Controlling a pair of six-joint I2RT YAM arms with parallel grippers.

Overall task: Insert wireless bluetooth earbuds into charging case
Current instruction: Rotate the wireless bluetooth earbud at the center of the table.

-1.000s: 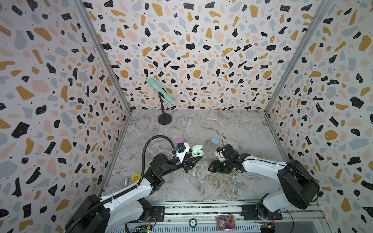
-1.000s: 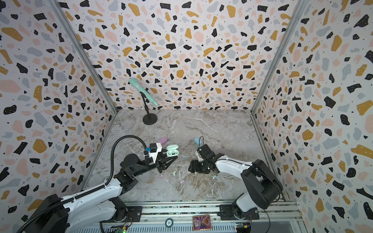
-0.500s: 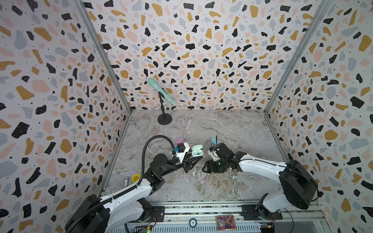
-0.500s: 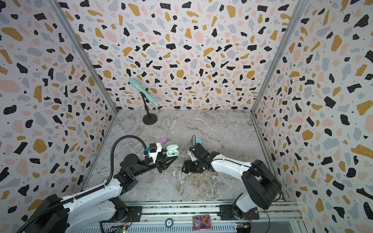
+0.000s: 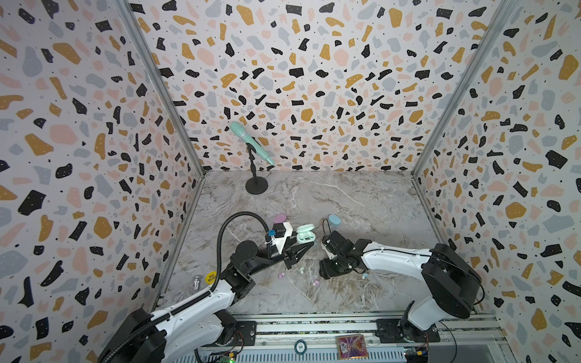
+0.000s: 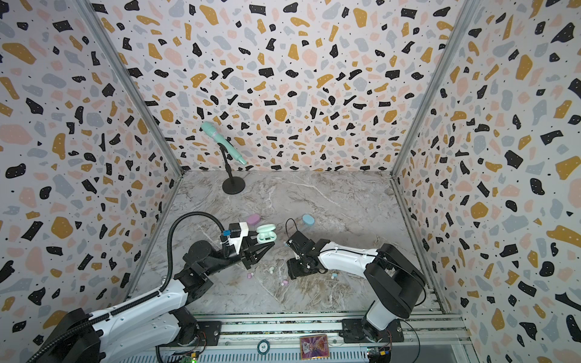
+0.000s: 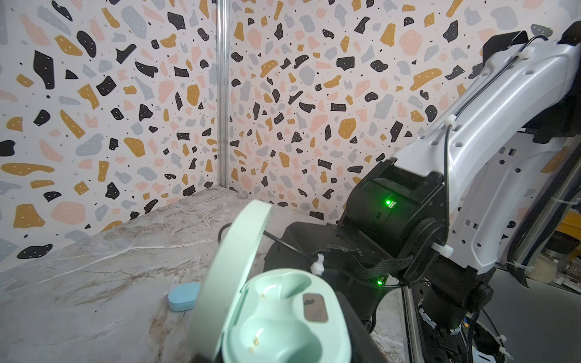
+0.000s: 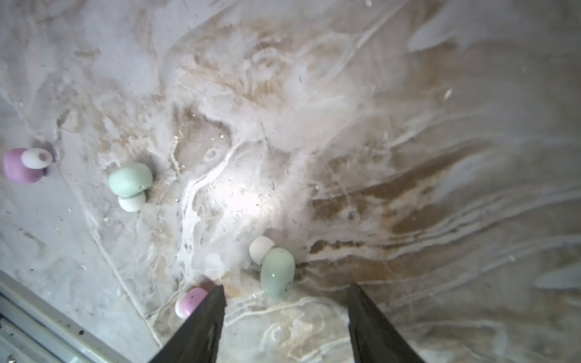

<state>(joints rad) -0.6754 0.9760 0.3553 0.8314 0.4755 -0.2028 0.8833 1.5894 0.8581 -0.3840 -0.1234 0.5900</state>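
Observation:
My left gripper (image 5: 306,245) is shut on the mint charging case (image 5: 305,234), held above the table with its lid open. In the left wrist view the charging case (image 7: 283,320) shows two empty sockets. My right gripper (image 8: 286,292) is open and points down at the table. A mint earbud (image 8: 277,272) lies just ahead of the gap between its fingertips, and a pink earbud (image 8: 191,301) lies beside one finger. A second mint earbud (image 8: 130,180) and a second pink earbud (image 8: 23,165) lie farther off. In a top view a light blue earbud (image 5: 364,276) lies beside the right arm.
A closed lilac case (image 5: 279,217) and a closed blue case (image 5: 334,220) lie behind the grippers. A teal microphone (image 5: 251,147) on a black stand is at the back. Terrazzo-patterned walls enclose three sides. A metal rail (image 5: 314,327) runs along the front.
My right gripper has moved left and toward the front, down over the loose earbuds, and its jaws have narrowed a little. The left arm and case have moved slightly left.

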